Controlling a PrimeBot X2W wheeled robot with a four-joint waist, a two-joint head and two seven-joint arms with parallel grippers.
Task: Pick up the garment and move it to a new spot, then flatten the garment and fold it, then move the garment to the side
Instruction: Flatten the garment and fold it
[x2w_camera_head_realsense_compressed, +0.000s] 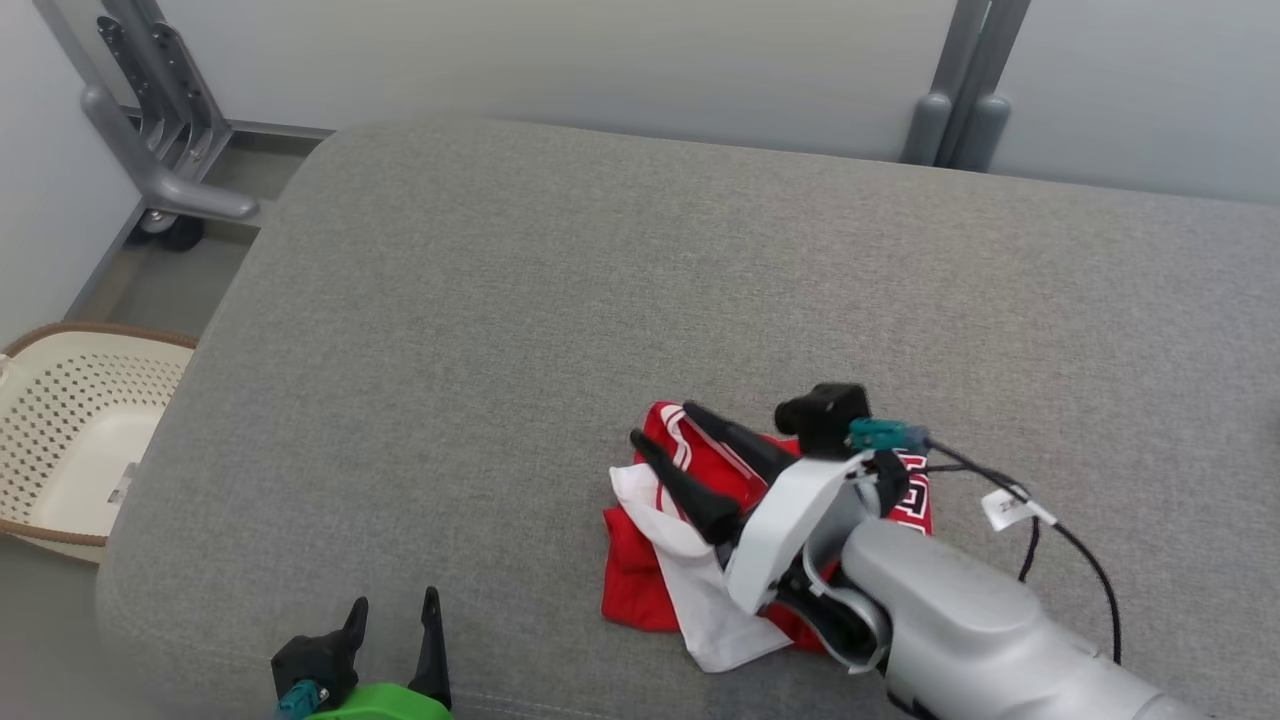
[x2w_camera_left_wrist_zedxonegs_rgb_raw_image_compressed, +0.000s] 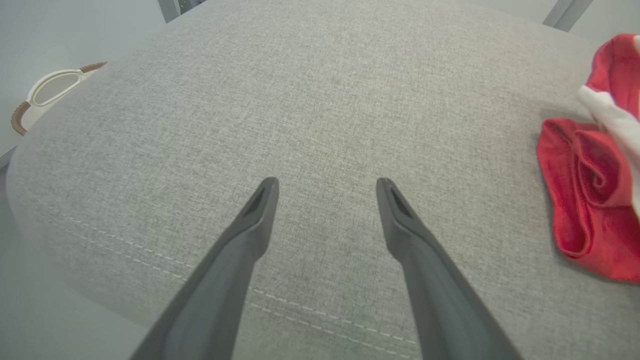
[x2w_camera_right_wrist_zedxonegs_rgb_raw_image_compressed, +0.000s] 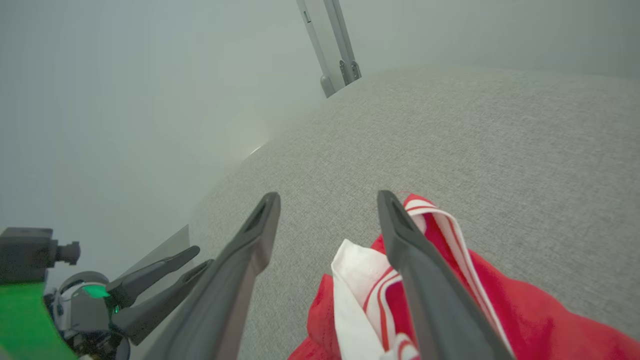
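The garment (x2w_camera_head_realsense_compressed: 660, 570) is a red and white piece with striped trim, crumpled in a heap on the grey cushioned surface (x2w_camera_head_realsense_compressed: 600, 300) toward the front right. My right gripper (x2w_camera_head_realsense_compressed: 662, 425) hovers over the heap with its fingers apart and nothing between them; the wrist view has the garment (x2w_camera_right_wrist_zedxonegs_rgb_raw_image_compressed: 450, 300) lying under and past the right-hand finger (x2w_camera_right_wrist_zedxonegs_rgb_raw_image_compressed: 420, 270). My left gripper (x2w_camera_head_realsense_compressed: 392, 605) stands open near the front edge, well left of the cloth, and its own view shows the garment (x2w_camera_left_wrist_zedxonegs_rgb_raw_image_compressed: 590, 200) at the right border.
A cream perforated laundry basket (x2w_camera_head_realsense_compressed: 70, 430) sits on the floor off the surface's left edge. Grey metal frame legs (x2w_camera_head_realsense_compressed: 160, 130) stand at the back left and back right. A black cable with a white tag (x2w_camera_head_realsense_compressed: 1020, 510) trails from the right wrist.
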